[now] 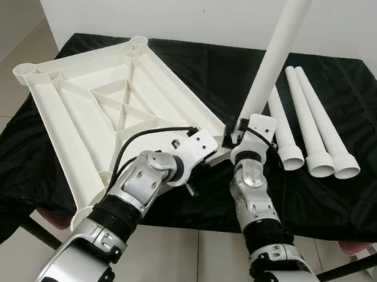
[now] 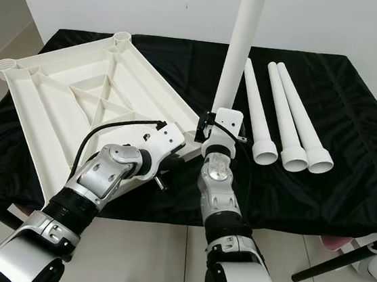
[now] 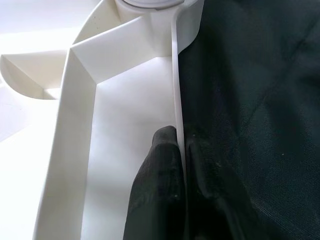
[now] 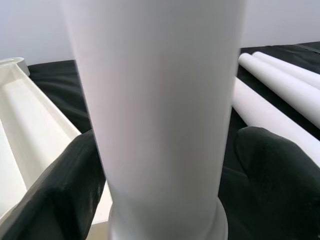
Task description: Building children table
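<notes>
My right gripper (image 4: 160, 165) has its fingers (image 4: 45, 190) open around a white leg (image 1: 274, 55), upright at the near corner of the upturned white table panel (image 1: 98, 97). My left gripper (image 3: 181, 175) pinches the panel's thin side wall. Three spare legs (image 1: 313, 121) lie on the black cloth (image 1: 376, 108) covering the tabletop.

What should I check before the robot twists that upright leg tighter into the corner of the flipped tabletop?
1. Leg stands upright in the near corner socket: ok.
2. Right gripper has a finger on each side of the leg: ok.
3. Left gripper pinches the tabletop rim to steady it: ok.
4. Leg fully seated in the socket: cannot tell.
5. Three spare legs lie apart on the black cloth, away from the arms: ok.
</notes>
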You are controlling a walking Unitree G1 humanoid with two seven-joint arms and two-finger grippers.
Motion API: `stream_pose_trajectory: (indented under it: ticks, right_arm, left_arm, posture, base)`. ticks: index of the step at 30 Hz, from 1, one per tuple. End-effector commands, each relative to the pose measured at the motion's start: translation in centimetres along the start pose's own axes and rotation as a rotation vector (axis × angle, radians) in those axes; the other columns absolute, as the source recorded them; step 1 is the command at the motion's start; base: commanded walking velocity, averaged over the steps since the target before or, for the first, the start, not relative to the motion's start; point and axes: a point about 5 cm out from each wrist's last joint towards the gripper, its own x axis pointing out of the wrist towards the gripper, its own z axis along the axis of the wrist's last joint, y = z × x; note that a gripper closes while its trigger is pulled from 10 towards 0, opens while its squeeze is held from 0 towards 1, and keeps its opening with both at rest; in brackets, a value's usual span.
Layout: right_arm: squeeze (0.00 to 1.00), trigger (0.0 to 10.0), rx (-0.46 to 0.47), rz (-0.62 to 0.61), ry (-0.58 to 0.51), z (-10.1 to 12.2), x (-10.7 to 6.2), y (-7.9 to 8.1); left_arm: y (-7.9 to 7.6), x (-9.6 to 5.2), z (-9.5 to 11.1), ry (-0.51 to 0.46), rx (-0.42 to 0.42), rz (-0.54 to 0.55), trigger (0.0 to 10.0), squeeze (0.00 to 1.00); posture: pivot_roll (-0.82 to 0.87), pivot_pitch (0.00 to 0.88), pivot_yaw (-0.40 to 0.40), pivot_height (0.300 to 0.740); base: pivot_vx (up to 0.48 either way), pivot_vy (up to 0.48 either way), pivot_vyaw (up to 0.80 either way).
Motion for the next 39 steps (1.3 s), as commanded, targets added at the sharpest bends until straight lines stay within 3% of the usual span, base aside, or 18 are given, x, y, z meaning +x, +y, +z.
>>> stream_pose_trajectory:
  ticks: [1,13,39]
  right_arm:
    - [0.0,10.0,0.019,0.046,0.003,-0.4,-0.4,0.1]
    - [0.0,10.0,0.01,0.327,-0.003,0.4,-0.1,-2.0]
    - [0.0,10.0,-0.043,0.672,0.098,1.5,1.3,-5.4]
  left_arm:
    - [0.0,0.1,-0.7,0.019,0.017,0.076,10.0,0.0]
    - [-0.2,0.2,-0.8,0.018,0.034,0.072,10.0,0.0]
    - [-0.8,0.6,-1.1,0.013,0.032,0.062,10.0,0.0]
  posture:
    - [-0.11,0.095,0.058,0.74]
    - [-0.12,0.083,0.051,0.74]
    - [-0.1,0.104,0.059,0.74]
  base:
    - [0.0,0.0,0.0]
    - [0.0,0.0,0.0]
    - [0.0,0.0,0.0]
